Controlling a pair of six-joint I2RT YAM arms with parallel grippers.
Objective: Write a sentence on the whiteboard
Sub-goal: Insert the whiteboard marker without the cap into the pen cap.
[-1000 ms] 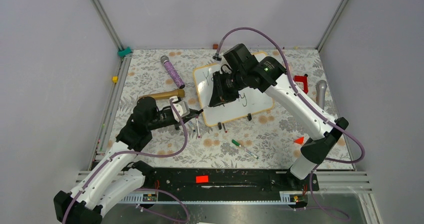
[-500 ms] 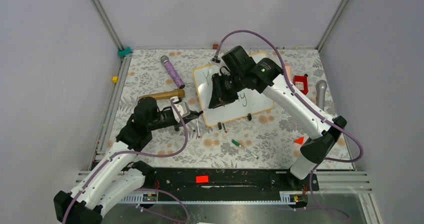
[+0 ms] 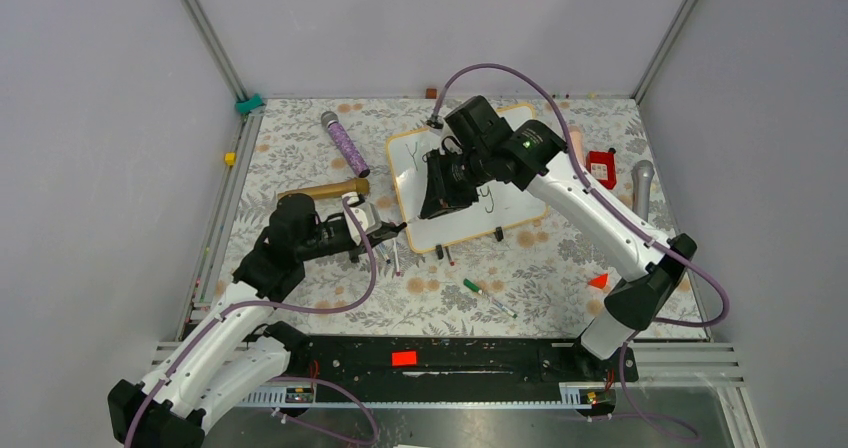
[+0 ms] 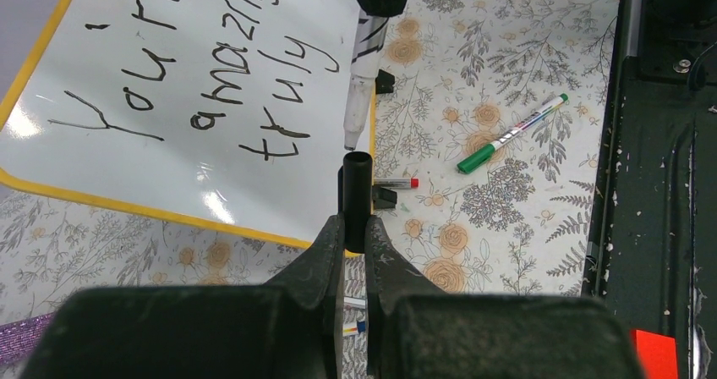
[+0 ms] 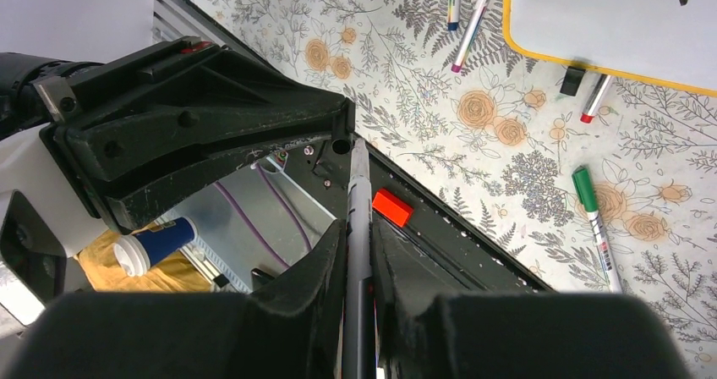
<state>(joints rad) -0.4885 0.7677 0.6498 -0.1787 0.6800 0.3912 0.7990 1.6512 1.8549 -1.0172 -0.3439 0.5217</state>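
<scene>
The whiteboard (image 3: 512,206) lies at the table's middle back, with an orange-tan frame. It also shows in the left wrist view (image 4: 76,155). The sentence (image 4: 211,66) reads "You're amazing truly" in three dark lines. My left gripper (image 3: 396,230) (image 4: 355,227) is shut on a black marker cap (image 4: 356,197), just off the board's near left edge. My right gripper (image 3: 430,206) (image 5: 358,231) is shut on a marker (image 5: 358,201) (image 4: 362,91) above the board. The marker's tip points at the cap, a short gap away.
A green marker (image 3: 488,298) (image 4: 511,134) lies on the floral cloth in front of the board. Several loose markers (image 3: 396,258) lie by the board's near edge. A purple microphone (image 3: 345,143), a gold cylinder (image 3: 325,190), a red object (image 3: 602,165) and a grey microphone (image 3: 642,183) ring the board.
My right arm has shifted slightly over the board with the marker still in its grip. My left arm has held still with the cap.
</scene>
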